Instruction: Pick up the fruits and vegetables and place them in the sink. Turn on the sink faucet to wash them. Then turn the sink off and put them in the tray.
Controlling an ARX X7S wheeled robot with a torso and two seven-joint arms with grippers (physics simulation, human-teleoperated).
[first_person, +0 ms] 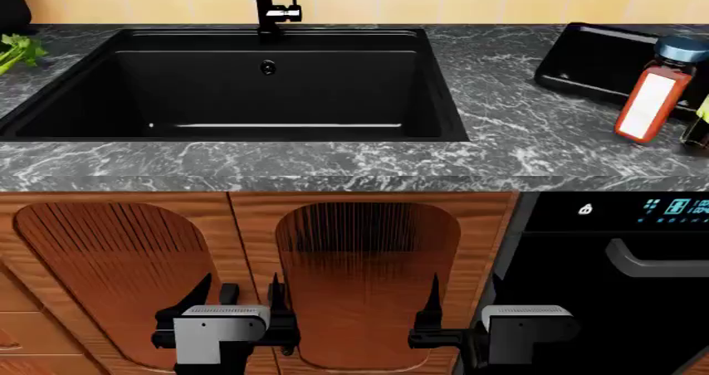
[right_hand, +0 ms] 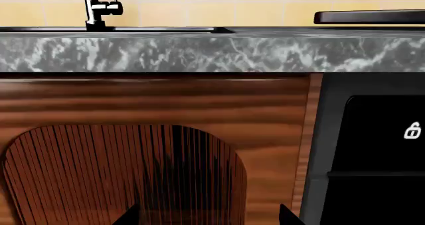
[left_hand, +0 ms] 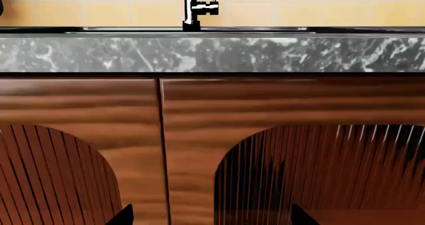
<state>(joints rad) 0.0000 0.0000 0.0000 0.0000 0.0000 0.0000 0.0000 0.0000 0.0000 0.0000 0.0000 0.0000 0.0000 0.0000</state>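
The deep black sink (first_person: 66, 101) is set in the marble counter, with the tall black faucet (first_person: 277, 8) behind it. The leafy celery (first_person: 17, 51) lies on the counter at the sink's far left. The shallow black tray (first_person: 582, 56) sits at the back right. The squash is out of view. My left gripper (first_person: 238, 296) and right gripper (first_person: 466, 296) are both open and empty, low in front of the cabinet doors, below the counter edge. The left wrist view shows the faucet (left_hand: 192, 8) above the open left gripper (left_hand: 211, 216). The right wrist view shows the faucet (right_hand: 99, 8), the tray (right_hand: 369, 17) and the open right gripper (right_hand: 209, 217).
A red sauce bottle with a blue cap (first_person: 653, 89) and an oil bottle (first_person: 700, 122) stand in front of the tray. The marble counter front (first_person: 332, 172) overhangs wooden cabinet doors (first_person: 366, 275). A black appliance with a handle (first_person: 632, 259) is at the right.
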